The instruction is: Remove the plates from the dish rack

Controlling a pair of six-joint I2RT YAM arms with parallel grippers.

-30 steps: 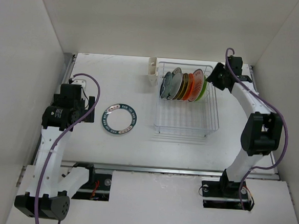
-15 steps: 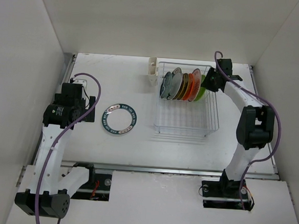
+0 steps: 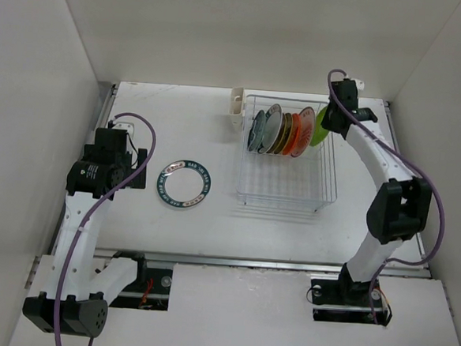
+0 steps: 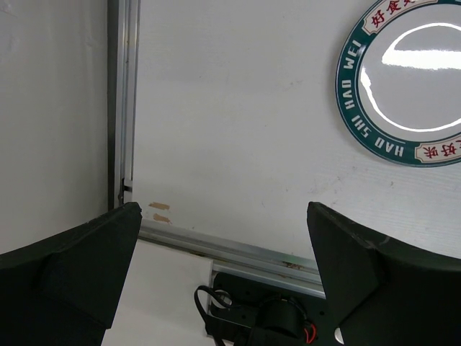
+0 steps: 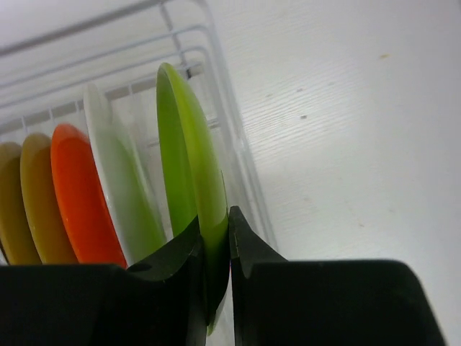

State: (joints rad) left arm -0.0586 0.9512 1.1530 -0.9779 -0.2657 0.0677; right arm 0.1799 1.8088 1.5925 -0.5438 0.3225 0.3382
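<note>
**Top view.** The dish rack (image 3: 286,197) stands on the right of the table, with a white cup holder (image 3: 235,107) on its left side. The plates (image 3: 279,132) stand on edge in a row at the far end of the rack. There are about seven, too tightly packed to count. The near half of the rack holds nothing. One teal-rimmed plate (image 3: 184,185) lies flat on the table, well apart from the rack on its left. My right claw (image 3: 327,123) is at the right end of the row, on the lime green plate (image 3: 321,129).

**Left wrist.** My left claw (image 4: 223,209) has its jaws spread wide with nothing between them, over bare table. The teal-rimmed plate shows at upper right.

**Right wrist.** My right claw is pinched on the rim of the lime green plate, one finger on each face. Just beside it stand a white plate (image 5: 108,151), an orange plate (image 5: 75,187) and a yellowish plate (image 5: 29,194). I cannot tell whether its lower edge has left the wires.

**Handling, my judgement.** The plate looks stiff, light and glossy, so probably slippery. With a pinch at the rim only, it may swing. It may chip if knocked. I should lift it straight up, clear of the wires and its neighbour.
</note>
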